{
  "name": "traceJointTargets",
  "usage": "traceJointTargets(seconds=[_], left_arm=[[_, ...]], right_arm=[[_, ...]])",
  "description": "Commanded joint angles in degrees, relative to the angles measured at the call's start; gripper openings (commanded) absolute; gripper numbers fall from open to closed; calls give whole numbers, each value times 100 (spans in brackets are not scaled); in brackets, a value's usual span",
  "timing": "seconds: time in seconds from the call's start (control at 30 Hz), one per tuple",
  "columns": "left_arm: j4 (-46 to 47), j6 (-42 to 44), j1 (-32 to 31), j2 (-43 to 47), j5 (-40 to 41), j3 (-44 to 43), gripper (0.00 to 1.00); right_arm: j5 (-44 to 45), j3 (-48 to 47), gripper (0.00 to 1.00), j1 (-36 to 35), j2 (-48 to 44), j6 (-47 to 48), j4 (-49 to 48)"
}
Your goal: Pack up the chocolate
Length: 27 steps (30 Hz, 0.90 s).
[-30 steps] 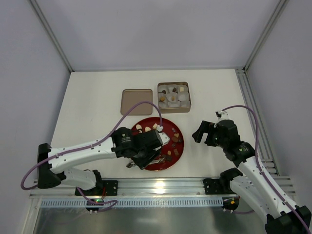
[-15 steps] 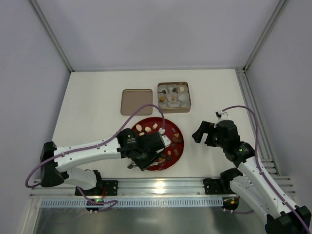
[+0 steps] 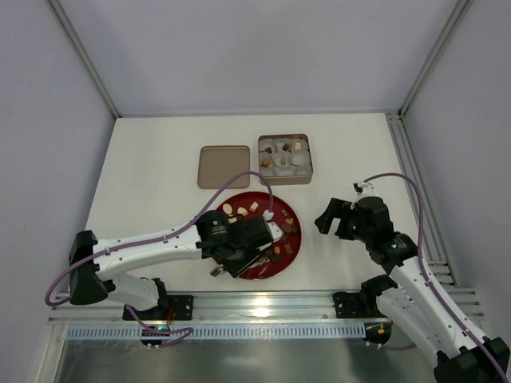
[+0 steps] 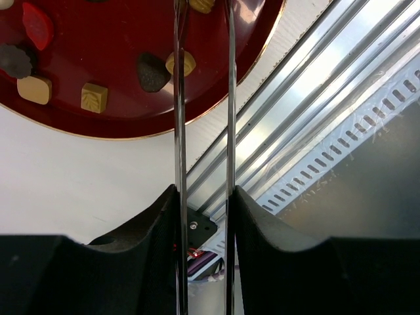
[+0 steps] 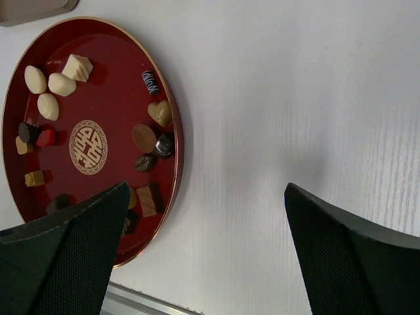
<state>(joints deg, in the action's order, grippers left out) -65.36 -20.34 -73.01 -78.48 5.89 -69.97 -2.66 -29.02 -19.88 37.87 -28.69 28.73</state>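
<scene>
The red plate (image 3: 297, 239) lies on the white table (image 3: 152, 175) close to the arm bases, most likely so that either arm can reach the chocolate (image 5: 144, 138) spread over it: white pieces on the plate's far side, caramel and dark ones along its right and near sides. The left gripper (image 4: 205, 200) hangs over the plate's near side, its fingers pinched almost together on a pair of metal tongs (image 4: 230, 131). Their thin blades probably suit such small pieces better than broad fingers would. A tan piece lies between the blades at the top edge of the wrist view, but I cannot tell whether it is nipped. The right gripper (image 5: 207, 190) hovers to the plate's right, spread wide and holding nothing, seemingly kept out of the way. Beyond the plate stands the tin (image 3: 285, 183), lined with paper cups (image 3: 302, 159), a few already filled; its lid (image 3: 224, 166) lies beyond the plate's far-left rim. An aluminium rail (image 3: 271, 302) runs just on the plate's near side. Pale grey panels (image 3: 239, 48) in a metal frame enclose everything.
</scene>
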Motion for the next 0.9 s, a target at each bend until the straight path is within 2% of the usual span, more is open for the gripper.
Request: traceJointTargets(seconds=[0.0, 0.2, 0.87], left_arm=[[147, 109, -29, -10, -44, -60, 36], [41, 100, -29, 43, 140, -86, 32], [-135, 21, 164, 184, 571, -262, 30]], right_arm=[[90, 27, 100, -16, -69, -32, -175], [90, 36, 100, -16, -69, -32, -175], [72, -8, 100, -16, -43, -32, -166]])
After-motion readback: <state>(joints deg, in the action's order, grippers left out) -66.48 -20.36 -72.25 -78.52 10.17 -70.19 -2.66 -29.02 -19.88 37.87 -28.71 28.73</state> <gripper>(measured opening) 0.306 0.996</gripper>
